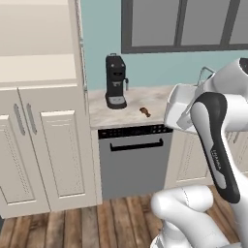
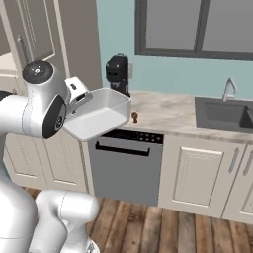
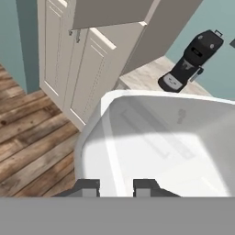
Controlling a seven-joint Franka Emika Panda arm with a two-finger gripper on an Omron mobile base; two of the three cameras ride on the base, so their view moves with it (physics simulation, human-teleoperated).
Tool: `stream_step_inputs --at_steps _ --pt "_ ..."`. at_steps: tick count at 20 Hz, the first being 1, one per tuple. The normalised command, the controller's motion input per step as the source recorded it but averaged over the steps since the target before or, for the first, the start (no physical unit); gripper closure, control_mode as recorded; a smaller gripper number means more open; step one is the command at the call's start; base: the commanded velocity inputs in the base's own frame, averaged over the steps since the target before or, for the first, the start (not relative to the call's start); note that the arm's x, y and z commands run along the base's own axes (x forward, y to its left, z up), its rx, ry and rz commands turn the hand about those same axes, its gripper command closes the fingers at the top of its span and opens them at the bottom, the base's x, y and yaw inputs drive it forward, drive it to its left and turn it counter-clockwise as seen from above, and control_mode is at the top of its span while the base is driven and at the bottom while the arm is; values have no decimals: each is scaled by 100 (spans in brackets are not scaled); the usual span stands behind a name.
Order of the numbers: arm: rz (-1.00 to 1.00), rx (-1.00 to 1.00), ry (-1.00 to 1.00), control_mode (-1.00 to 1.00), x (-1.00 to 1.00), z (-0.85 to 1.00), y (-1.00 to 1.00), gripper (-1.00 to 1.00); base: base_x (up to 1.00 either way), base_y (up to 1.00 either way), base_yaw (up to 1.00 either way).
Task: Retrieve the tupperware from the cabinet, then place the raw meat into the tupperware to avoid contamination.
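One tupperware [image 2: 99, 116] rides in the air off the counter's [image 2: 168, 116] front edge, its rim pinched in the gripper [image 3: 115, 187]. The raw meat [image 1: 145, 112] lies near that edge (beside the coffee machine [image 1: 115, 81]). A tilted tub could slip or knock it off.

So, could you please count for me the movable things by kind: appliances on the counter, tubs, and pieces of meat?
Coffee machine: 1, on the counter
Tupperware: 1, held in the gripper
Raw meat: 1, on the counter
Total: 3
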Motion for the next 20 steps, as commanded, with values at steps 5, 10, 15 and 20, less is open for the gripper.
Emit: stream_step_inputs --at_steps 5,10,15,20 --pt "0 0 0 100 0 0 0 100 40 -19 0" --pt "0 0 0 100 0 0 0 100 44 -24 0" --pt "0 0 0 100 0 0 0 100 48 -22 0" --pt "0 0 0 100 0 0 0 100 50 -17 0"
